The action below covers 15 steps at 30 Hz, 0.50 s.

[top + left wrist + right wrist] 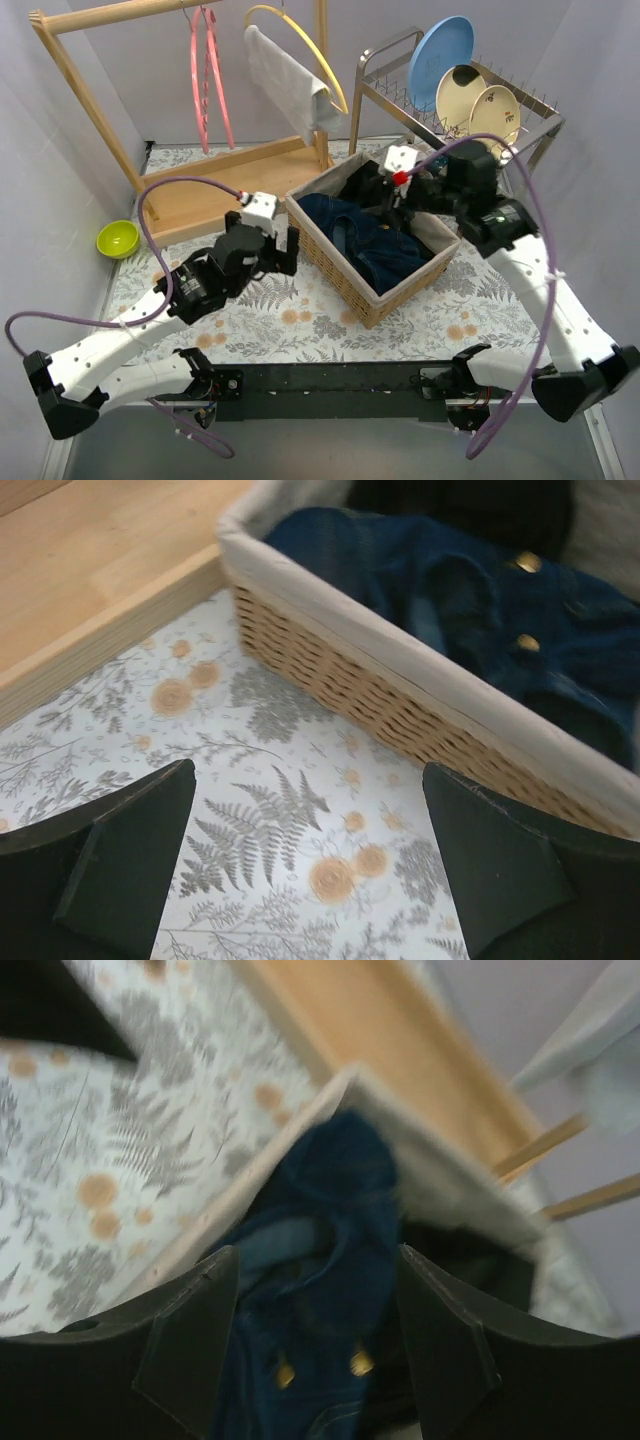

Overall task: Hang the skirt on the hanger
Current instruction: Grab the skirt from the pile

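Plainly, the denim skirt [375, 240] lies crumpled inside the wicker basket [340, 275] at the middle of the tabletop [300, 320], which is covered in a fern-and-flower print. A black garment [355, 182] fills the basket's far corner, touching the skirt. Two brass buttons [527, 562] show on the denim, too blurred for any stamp to be read.

The right fingers [190, 1340] hang over the basket, spread apart with nothing clamped between them. The skirt sits below the gap. The left fingers [130, 860] are spread wide and empty above the bare tabletop, just outside the basket. Its cloth-lined wall stands between them and the skirt.

Behind the basket a wooden rack [100, 110] stands on its flat base. A pink hanger [205, 80] hangs bare from the top rail. Beside it a yellow hanger [300, 40] carries a white cloth [285, 80], which droops toward the basket's far edge. To the right, a metal dish rack [380, 95] holds a blue plate [440, 60] and two cream plates [495, 110] on edge, close behind the right arm. A green bowl [118, 238] sits at the tabletop's left edge, well apart from the basket. Purple cables [150, 200] loop over both arms.
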### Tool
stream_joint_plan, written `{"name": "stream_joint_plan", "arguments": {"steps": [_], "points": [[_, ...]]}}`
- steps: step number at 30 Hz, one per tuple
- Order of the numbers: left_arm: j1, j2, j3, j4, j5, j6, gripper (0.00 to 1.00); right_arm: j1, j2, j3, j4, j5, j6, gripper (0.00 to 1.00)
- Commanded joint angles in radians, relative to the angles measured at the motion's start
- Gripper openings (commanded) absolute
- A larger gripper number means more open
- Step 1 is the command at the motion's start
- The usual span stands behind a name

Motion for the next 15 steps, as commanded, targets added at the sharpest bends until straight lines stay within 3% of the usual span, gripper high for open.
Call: {"name": "stream_joint_plan", "arguments": {"steps": [1, 4, 8, 12, 13, 14, 15], "points": [[0.234, -0.076, -0.064, 0.141, 0.221, 0.017, 0.98, 0.009, 0.077, -0.178, -0.001, 0.045, 0.029, 0.7], [0.303, -0.106, -0.111, 0.135, 0.238, -0.009, 0.98, 0.041, 0.152, -0.206, 0.05, 0.177, 0.104, 0.7], [0.335, -0.181, -0.235, 0.155, 0.146, -0.021, 0.98, 0.084, 0.243, -0.2, 0.188, 0.383, 0.201, 0.69], [0.337, -0.278, -0.321, 0.193, 0.045, -0.026, 0.98, 0.092, 0.362, -0.154, 0.223, 0.452, 0.255, 0.65], [0.337, -0.307, -0.33, 0.198, 0.029, -0.029, 0.98, 0.092, 0.382, -0.146, 0.216, 0.448, 0.263, 0.62], [0.337, -0.323, -0.339, 0.204, 0.019, -0.032, 0.98, 0.092, 0.401, -0.129, 0.208, 0.429, 0.267, 0.53], [0.337, -0.338, -0.351, 0.205, 0.009, -0.035, 0.98, 0.091, 0.428, -0.123, 0.187, 0.415, 0.27, 0.29]]}}
